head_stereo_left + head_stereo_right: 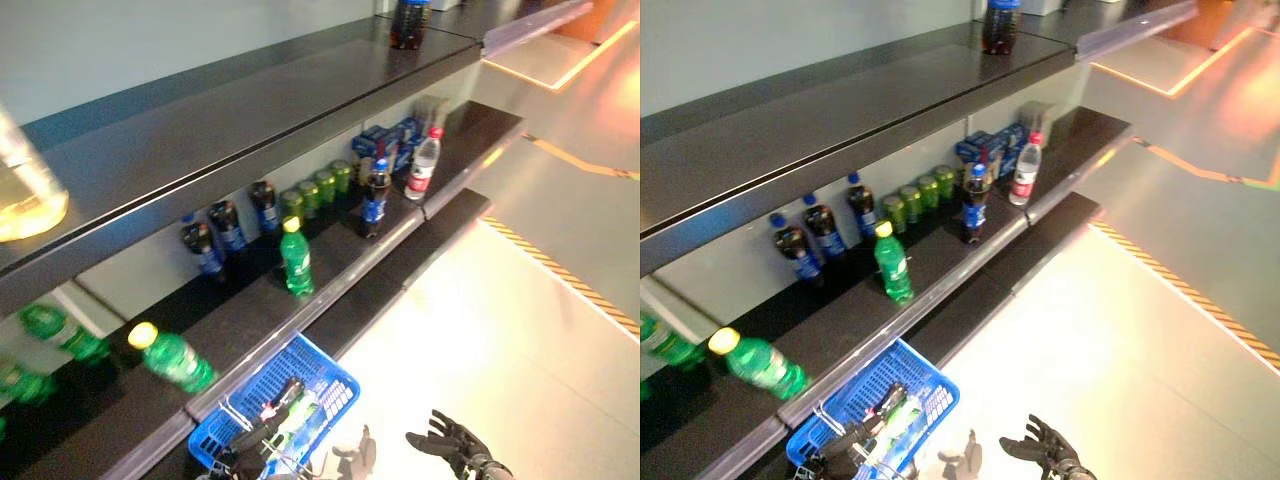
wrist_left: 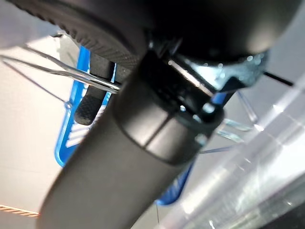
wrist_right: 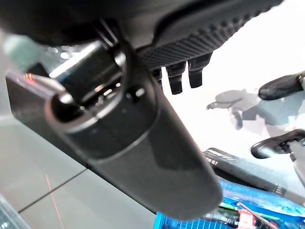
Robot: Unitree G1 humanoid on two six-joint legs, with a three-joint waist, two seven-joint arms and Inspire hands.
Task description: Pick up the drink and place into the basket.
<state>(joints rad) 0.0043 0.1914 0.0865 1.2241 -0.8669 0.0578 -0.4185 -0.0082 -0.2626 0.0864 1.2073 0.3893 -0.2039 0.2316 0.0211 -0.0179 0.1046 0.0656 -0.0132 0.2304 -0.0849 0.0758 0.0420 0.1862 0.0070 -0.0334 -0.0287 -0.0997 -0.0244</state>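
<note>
The drink (image 1: 296, 416), a bottle with green on it, lies inside the blue basket (image 1: 325, 372) at the lower edge of the head views, next to a dark item with a red spot. The left hand (image 1: 250, 450) is at the basket's near rim, its dark fingers curled round the wire handle (image 2: 71, 74), as its own wrist view shows the thin metal wires running under them. The right hand (image 1: 452, 443) hangs over the pale floor (image 1: 500, 330) just right of the basket, fingers spread apart and holding nothing.

Beyond the basket runs a dark shelf (image 1: 330, 275). A green bottle with a yellow cap (image 1: 295, 258) stands upright near its front edge, and another green bottle (image 1: 172, 357) stands further left. Dark cola bottles (image 1: 228, 230) stand along the back, then a row of green cans (image 1: 318, 187), a dark bottle with a blue label (image 1: 375, 196) and a clear water bottle with a red cap (image 1: 424, 164). On the upper shelf (image 1: 250, 110) stands one more dark bottle (image 1: 409, 22).
</note>
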